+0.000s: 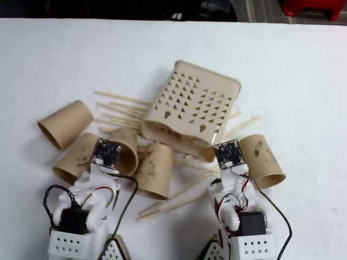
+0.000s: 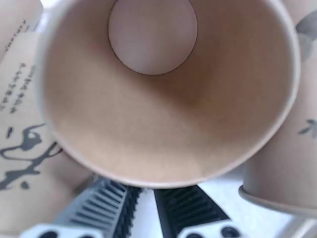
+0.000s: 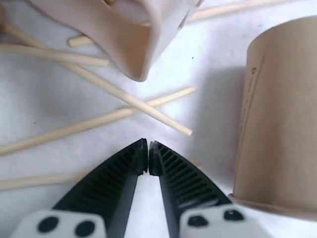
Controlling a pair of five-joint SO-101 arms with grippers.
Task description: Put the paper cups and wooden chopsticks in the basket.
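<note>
Left gripper (image 2: 147, 210): jaws drawn close, tips hidden under the rim of a cup (image 2: 163, 114) whose mouth faces it, with other cups crowding both sides. Right gripper (image 3: 148, 159): closed and empty. Chopsticks (image 3: 130, 101) lie just ahead, across its line. The basket (image 1: 192, 105) is tipped over beyond them, and a second cup (image 3: 282, 114) lies just beside.

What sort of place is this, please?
Probably a robotics lab bench: two small arms at a white table, with paper cups, wooden chopsticks and a tipped basket as practice props.
</note>
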